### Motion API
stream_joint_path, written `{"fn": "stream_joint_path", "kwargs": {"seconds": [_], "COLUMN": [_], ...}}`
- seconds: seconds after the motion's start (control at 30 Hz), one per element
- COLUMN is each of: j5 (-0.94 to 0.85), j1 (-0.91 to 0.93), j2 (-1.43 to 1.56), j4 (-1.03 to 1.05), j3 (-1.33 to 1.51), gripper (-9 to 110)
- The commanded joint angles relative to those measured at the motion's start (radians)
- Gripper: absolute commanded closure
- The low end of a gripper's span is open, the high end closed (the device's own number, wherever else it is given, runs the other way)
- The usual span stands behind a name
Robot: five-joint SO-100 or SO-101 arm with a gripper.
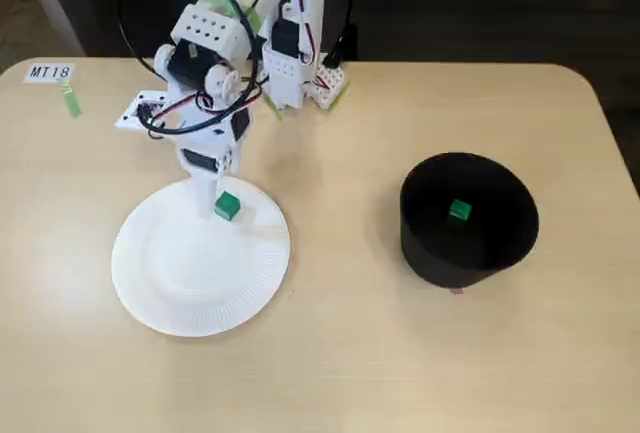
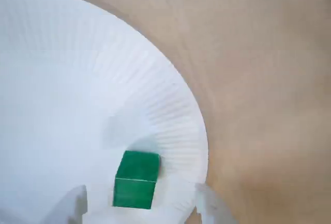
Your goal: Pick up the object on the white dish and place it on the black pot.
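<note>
A tiny green cube (image 1: 227, 206) lies on the white paper plate (image 1: 190, 273), near the rim closest to the arm. My white gripper (image 1: 218, 196) hangs right over it, pointing down. In the wrist view the cube (image 2: 135, 179) sits on the plate (image 2: 67, 79) between my two white fingertips (image 2: 72, 206), with a gap on each side, so the gripper (image 2: 142, 209) is open around it. The black pot (image 1: 468, 221) stands to the right in the fixed view, apart from the plate. A second green cube (image 1: 459, 212) rests inside it.
The arm's base (image 1: 290, 43) stands at the table's back edge with loose cables. A label "MT18" (image 1: 50, 72) and a green tape strip (image 1: 71, 101) are at the back left. Bare tan tabletop (image 1: 345, 253) lies between plate and pot.
</note>
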Motion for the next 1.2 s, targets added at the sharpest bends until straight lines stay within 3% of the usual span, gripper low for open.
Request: {"fn": "stream_joint_path", "kwargs": {"seconds": [0.0,0.43,0.5,0.63,0.73,0.93,1.07,1.17], "j5": [0.012,0.054,0.064,0.135,0.123,0.143,0.268,0.324], "j1": [-0.009,-0.032,-0.035,-0.035,-0.041,-0.072,-0.095,-0.129], "j2": [-0.002,-0.006,-0.006,-0.006,0.028,0.244,0.494,0.615], "j4": [-0.034,-0.141,-0.16,-0.184,-0.189,-0.321,-0.534,-0.584], "j3": [0.002,0.094,0.1,0.101,0.104,0.158,0.276,0.278], "gripper": [74,79,83,101,101,101,102,102]}}
